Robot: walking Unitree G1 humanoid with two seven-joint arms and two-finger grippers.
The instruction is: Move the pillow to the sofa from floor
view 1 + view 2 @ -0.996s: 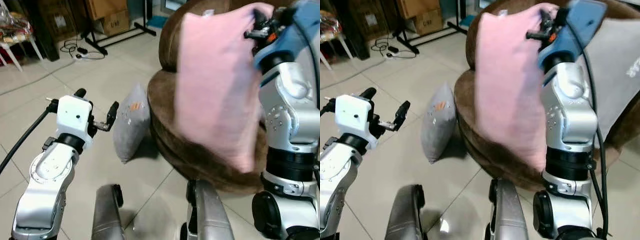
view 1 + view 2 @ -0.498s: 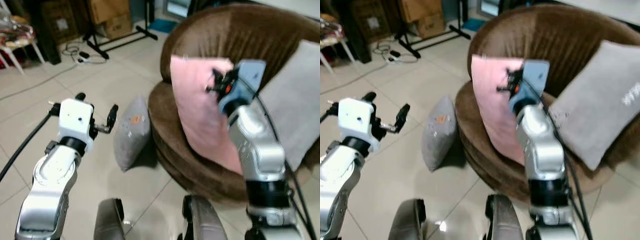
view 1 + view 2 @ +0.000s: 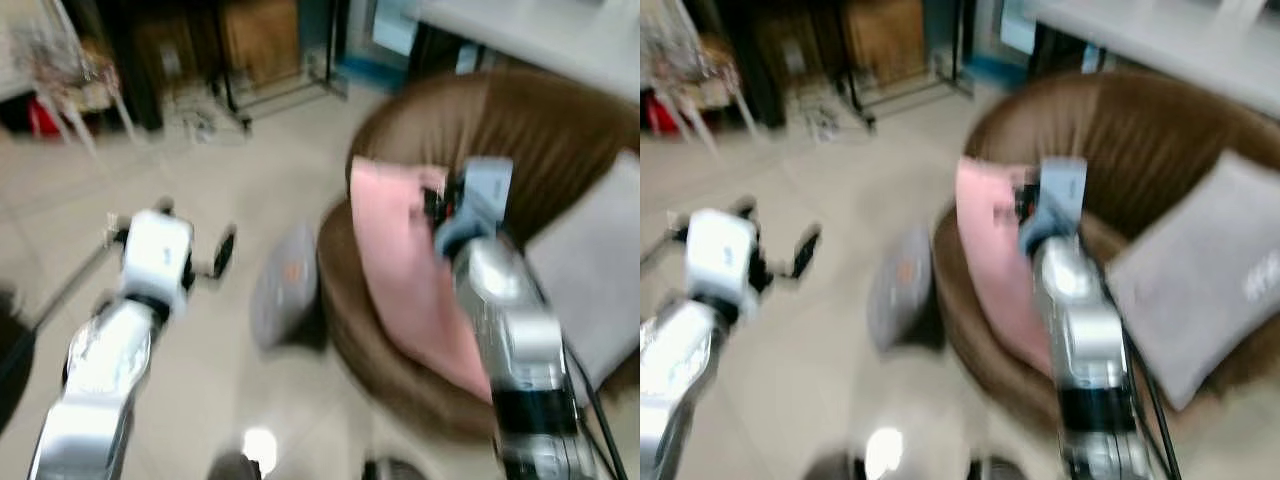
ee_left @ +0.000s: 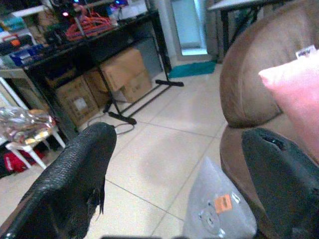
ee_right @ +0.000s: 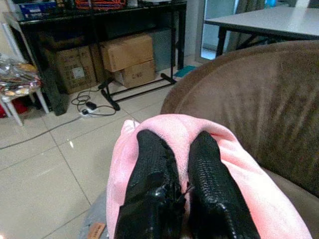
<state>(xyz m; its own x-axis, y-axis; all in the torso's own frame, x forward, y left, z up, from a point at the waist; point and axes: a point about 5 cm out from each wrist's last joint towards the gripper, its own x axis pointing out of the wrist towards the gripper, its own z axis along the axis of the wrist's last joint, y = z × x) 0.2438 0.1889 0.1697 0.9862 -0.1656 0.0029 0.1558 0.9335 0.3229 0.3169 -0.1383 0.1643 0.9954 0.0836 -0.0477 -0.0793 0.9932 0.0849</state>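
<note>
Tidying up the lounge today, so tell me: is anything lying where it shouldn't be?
Yes. A grey pillow stands on its edge on the tiled floor, leaning against the front of the brown sofa. The right gripper is shut on a pink pillow over the seat, where another grey cushion lies.

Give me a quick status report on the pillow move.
Right pincer shut on pink pillow, over the brown sofa seat. Left pincer open, idle. Gray pillow on the floor against the sofa; another gray pillow on the seat.
</note>
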